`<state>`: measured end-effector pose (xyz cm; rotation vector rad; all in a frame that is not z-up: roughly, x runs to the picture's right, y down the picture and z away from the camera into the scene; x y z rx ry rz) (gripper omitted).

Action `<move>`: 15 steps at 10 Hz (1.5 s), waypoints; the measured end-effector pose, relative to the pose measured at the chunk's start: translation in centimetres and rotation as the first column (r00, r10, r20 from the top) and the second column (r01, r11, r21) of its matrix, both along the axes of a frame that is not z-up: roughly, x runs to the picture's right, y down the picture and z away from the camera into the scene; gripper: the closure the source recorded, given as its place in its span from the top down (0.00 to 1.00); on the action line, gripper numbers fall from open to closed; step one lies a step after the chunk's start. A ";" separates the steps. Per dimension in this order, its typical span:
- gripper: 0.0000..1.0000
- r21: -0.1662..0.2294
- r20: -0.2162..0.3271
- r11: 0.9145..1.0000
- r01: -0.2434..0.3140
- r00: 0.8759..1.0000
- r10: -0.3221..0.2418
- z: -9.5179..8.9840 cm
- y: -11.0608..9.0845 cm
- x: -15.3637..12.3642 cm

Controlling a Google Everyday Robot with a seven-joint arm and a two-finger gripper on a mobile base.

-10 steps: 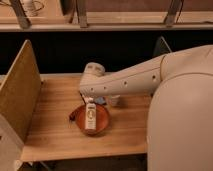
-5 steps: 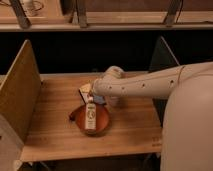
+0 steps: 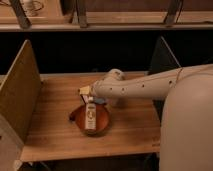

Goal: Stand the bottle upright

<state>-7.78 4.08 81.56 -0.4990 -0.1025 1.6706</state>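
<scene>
Standing along the left edge of the worktop point(image 3: 55, 125) is a tan divider panel point(image 3: 20, 97), set on edge and running from the near side toward the back. To its right the pale wooden planks lie bare up to the orange-brown bowl point(image 3: 76, 116), which sits a little left of the middle, about midway between the front and back edges. The bottle point(image 3: 90, 119) is in that bowl, a slim cream shape with a pale label and a dark round mark. Its length runs from the bowl's far rim toward the near rim; whether it lies flat or leans I cannot tell. Just beyond its far end, over the back rim of the bowl, is the gripper point(image 3: 86, 92), a yellowish tip at the end of the wrist. Whether it is spread or closed, or touching the bottle, I cannot tell. From there the white arm point(image 3: 137, 87) stretches rightward across the worktop. Behind it a dark panel point(image 3: 162, 55) stands at the right edge, and the robot body point(image 3: 187, 125) fills the right foreground.
</scene>
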 end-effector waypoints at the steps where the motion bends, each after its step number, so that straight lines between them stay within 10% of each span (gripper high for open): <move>1: 0.80 -0.014 -0.010 1.000 0.010 1.000 -0.010 -0.1 0.3 -0.3; 15: 0.80 -0.225 -0.096 0.974 -0.019 0.995 -0.003 4.8 4.5 0.0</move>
